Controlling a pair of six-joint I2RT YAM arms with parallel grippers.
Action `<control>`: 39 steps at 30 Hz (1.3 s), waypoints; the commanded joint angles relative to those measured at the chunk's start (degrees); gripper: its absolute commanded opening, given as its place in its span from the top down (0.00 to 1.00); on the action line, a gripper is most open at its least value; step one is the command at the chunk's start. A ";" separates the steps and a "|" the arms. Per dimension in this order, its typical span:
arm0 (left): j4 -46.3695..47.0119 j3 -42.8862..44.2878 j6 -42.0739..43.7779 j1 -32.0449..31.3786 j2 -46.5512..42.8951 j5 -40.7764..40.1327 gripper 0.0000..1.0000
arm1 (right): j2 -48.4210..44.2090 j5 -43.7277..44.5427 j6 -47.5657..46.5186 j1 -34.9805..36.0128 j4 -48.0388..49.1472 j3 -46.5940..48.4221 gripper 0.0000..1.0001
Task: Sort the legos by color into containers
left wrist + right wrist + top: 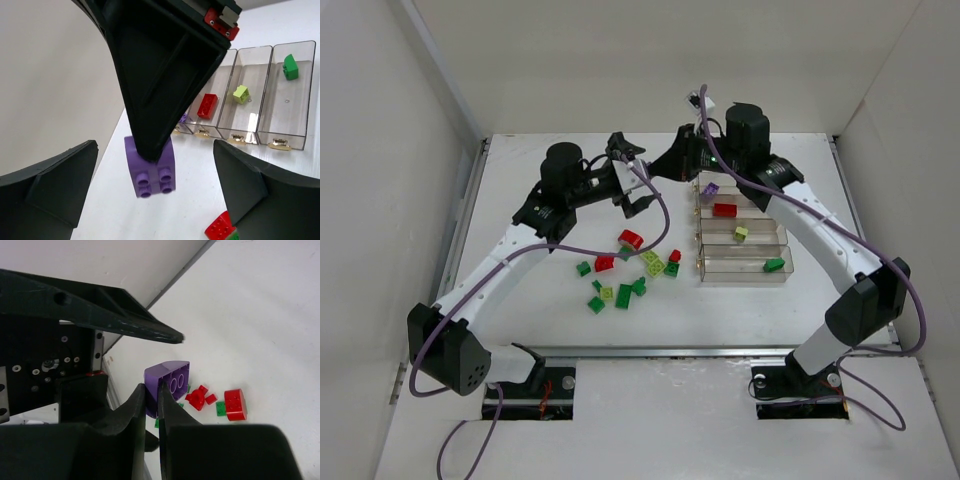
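While four containers (745, 273) hold one brick each, loose legos (630, 268) remain. Mid-air, the right gripper (151, 396) clenches a purple brick (173, 380); the left gripper (632, 175) gapes.

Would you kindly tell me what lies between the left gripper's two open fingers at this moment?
A purple brick, pinched by the shut right gripper, hangs between the open fingers of the left gripper, touching neither. The left wrist view shows it.

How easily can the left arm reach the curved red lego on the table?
Probably easily: the left fingers hang open, gripping nothing, close by, and the curved red lego lies uncovered.
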 commanded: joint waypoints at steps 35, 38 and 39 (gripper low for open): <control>-6.89 -16.65 7.30 -0.29 -1.05 -20.63 0.09 | 20.57 29.04 2.77 -22.25 -1.64 -2.97 1.00; -13.53 -15.34 15.20 0.84 1.23 -12.73 0.10 | 21.80 25.36 0.93 -22.77 -0.32 -2.97 0.68; -15.05 -14.03 20.54 0.85 1.85 -11.22 0.11 | 22.33 24.74 0.93 -23.30 -0.32 -1.58 0.46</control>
